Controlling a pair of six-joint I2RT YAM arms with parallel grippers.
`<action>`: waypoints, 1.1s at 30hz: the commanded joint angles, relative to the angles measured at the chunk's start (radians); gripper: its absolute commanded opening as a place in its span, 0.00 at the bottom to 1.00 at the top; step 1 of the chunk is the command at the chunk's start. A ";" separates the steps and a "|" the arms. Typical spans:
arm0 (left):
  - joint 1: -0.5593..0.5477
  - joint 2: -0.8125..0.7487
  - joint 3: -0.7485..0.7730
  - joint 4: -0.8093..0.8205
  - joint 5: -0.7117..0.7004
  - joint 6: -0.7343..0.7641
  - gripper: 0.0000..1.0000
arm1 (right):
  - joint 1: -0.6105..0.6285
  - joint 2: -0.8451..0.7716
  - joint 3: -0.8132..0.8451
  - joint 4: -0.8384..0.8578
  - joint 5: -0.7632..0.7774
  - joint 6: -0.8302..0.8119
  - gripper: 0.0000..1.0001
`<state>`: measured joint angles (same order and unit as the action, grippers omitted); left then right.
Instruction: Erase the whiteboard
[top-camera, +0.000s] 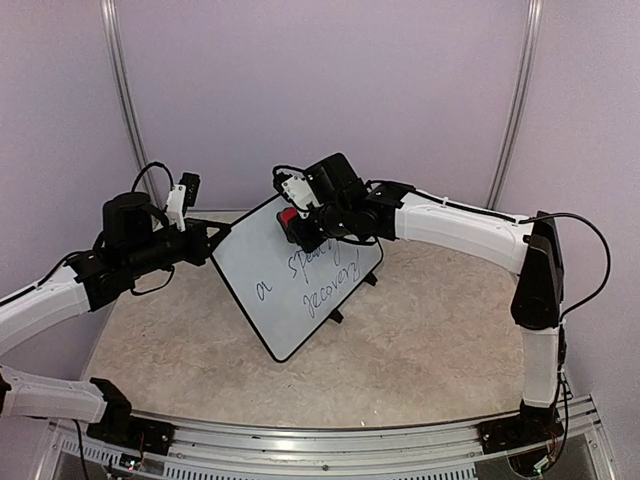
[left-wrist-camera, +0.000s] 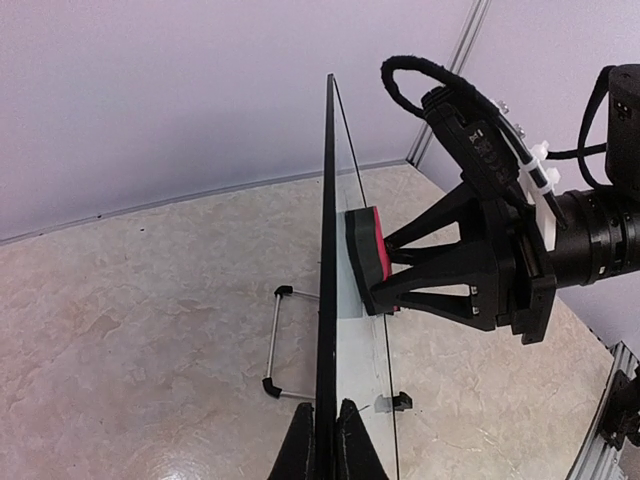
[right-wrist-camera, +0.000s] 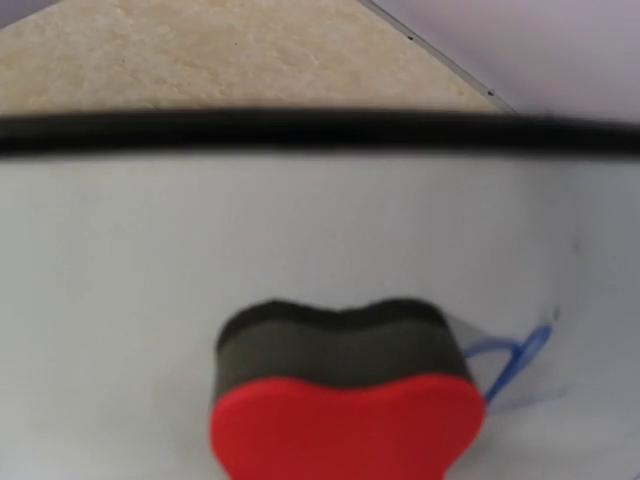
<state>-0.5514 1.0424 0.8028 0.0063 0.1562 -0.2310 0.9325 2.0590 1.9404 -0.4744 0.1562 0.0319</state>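
The whiteboard (top-camera: 252, 258) stands tilted on the table, with dark handwriting (top-camera: 322, 276) on its lower right half. My left gripper (top-camera: 220, 229) is shut on the board's left rim, its fingertips (left-wrist-camera: 300, 445) either side of the thin black edge (left-wrist-camera: 326, 250). My right gripper (top-camera: 298, 228) is shut on a red eraser with a dark felt face (left-wrist-camera: 368, 248). The felt is pressed flat against the upper part of the board. In the right wrist view the eraser (right-wrist-camera: 345, 400) rests on the white surface (right-wrist-camera: 300, 230) beside a blue stroke (right-wrist-camera: 515, 355).
A wire stand (left-wrist-camera: 272, 340) props the board from behind, and small black feet (top-camera: 336, 316) rest on the beige tabletop (top-camera: 430, 340). Lilac walls close in behind, and an aluminium rail (top-camera: 330, 440) runs along the near edge.
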 joint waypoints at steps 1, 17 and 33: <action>-0.027 -0.030 -0.001 0.087 0.150 0.054 0.00 | -0.014 -0.009 -0.125 0.024 -0.004 0.014 0.27; -0.017 -0.033 -0.003 0.096 0.167 0.049 0.00 | -0.024 0.014 -0.049 0.028 0.028 0.005 0.27; -0.017 -0.039 -0.003 0.096 0.171 0.050 0.00 | -0.036 0.031 -0.034 0.023 0.033 0.025 0.27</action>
<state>-0.5407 1.0393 0.8009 0.0196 0.1673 -0.2317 0.9051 2.0811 1.9766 -0.4793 0.1959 0.0433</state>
